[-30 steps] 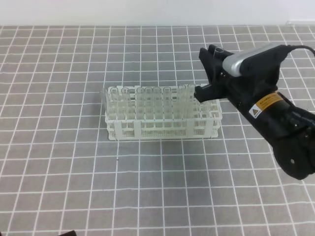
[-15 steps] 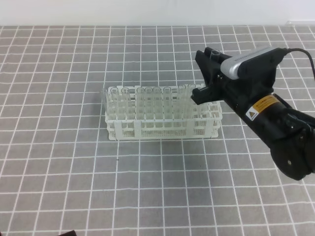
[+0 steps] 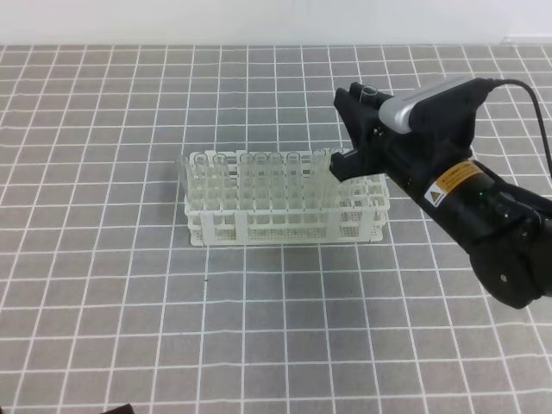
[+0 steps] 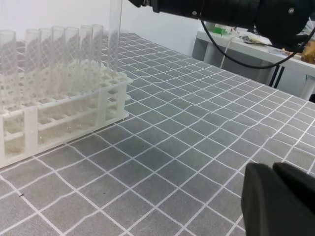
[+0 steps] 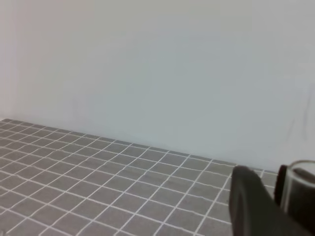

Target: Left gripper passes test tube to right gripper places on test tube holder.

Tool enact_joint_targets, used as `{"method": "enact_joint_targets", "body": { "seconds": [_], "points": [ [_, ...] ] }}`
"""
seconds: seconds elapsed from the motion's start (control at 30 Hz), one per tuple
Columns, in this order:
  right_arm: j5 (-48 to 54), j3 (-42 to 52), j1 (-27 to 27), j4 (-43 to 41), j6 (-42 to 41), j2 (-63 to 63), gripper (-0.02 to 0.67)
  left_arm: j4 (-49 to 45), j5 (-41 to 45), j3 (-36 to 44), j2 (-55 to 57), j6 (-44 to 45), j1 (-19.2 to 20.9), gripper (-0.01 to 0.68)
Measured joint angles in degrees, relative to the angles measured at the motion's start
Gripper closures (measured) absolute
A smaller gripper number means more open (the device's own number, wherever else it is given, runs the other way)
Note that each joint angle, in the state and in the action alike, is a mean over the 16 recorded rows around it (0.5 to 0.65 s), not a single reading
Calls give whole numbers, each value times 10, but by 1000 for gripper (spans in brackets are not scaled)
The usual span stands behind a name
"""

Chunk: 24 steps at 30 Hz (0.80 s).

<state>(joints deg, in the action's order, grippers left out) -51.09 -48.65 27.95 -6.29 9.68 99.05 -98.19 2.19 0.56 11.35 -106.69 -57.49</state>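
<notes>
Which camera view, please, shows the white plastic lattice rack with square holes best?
The exterior high view: the whole white plastic lattice rack shows there, with clear tubes standing in it. The left wrist view gives only one end up close, cut off at the left edge. The right wrist view shows none of it.

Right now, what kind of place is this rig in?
Probably a lab bench mock-up for robot testing: a white rack full of clear tubes sits on a grey checked mat, with a plain white wall behind and a cluttered desk further off.

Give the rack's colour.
White rack; the exterior high view shows it best.
</notes>
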Motion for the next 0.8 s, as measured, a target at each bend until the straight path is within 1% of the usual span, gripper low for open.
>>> {"method": "enact_joint_targets", "body": {
  "seconds": [0.8],
  "points": [
    [-3,-1,0,-7,0,23,568,0,-1,0,0,0,0,674]
  ]
}}
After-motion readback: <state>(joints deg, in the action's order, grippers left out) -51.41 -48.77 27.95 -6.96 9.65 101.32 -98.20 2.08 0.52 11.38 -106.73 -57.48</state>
